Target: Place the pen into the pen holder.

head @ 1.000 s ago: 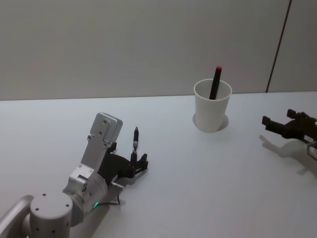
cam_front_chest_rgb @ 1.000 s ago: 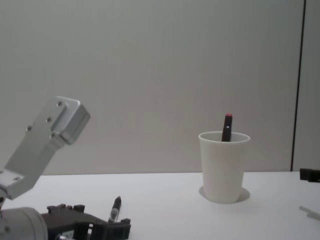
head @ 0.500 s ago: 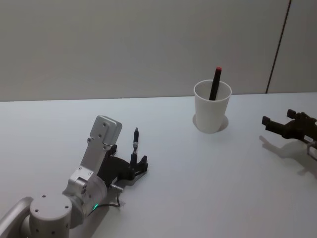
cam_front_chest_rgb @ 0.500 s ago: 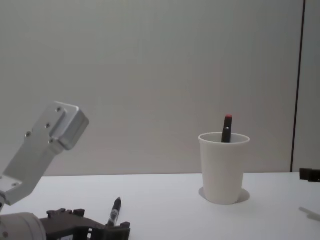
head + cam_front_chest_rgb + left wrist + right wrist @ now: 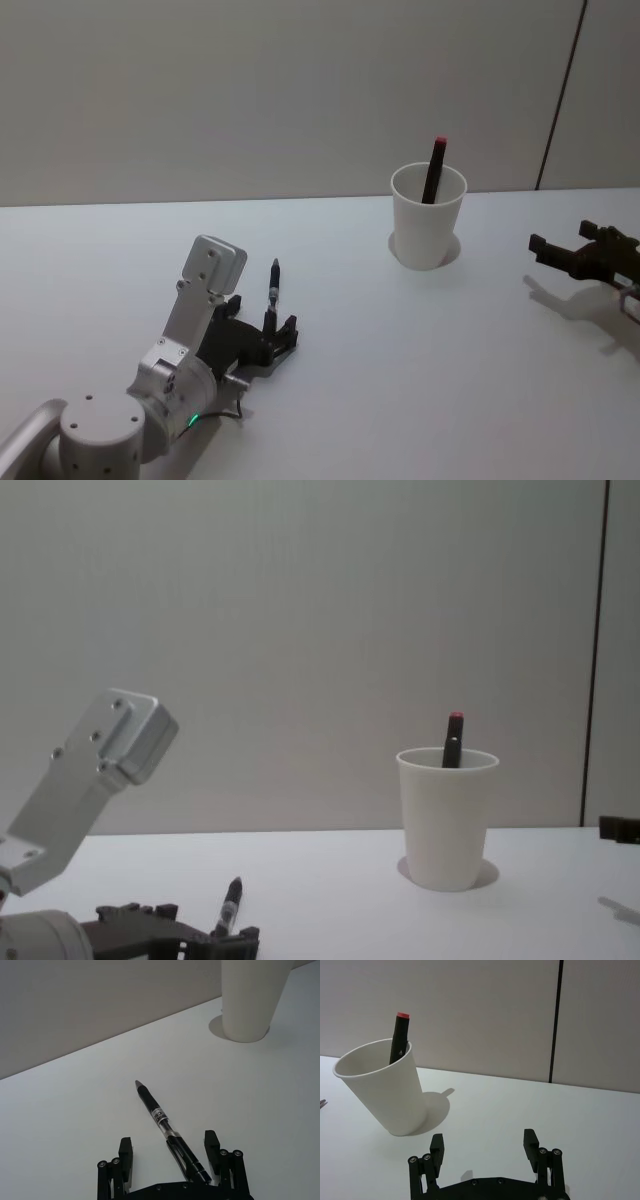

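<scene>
The left gripper [image 5: 279, 324] is sinking slightly toward the table around the pen [image 5: 273, 285] in the lower left of the head view. Its silver wrist housing [image 5: 213, 268] is dropping a little lower in the frame. In the chest view, the housing is likewise coming down at the left. The gripper itself is slipping closer to the bottom edge.

White table [image 5: 400, 380], grey wall [image 5: 250, 90] with dark vertical seam [image 5: 563, 90], red-capped black marker [image 5: 436, 165] leaning.

Your silver-grey boxy left wrist housing [image 5: 212, 275], small screws [image 5: 113, 706], green light [image 5: 190, 420] on the round joint [image 5: 100, 440], thin black cable [image 5: 235, 406], matte black left gripper [image 5: 168, 1140], right gripper [image 5: 484, 1137] alike.
</scene>
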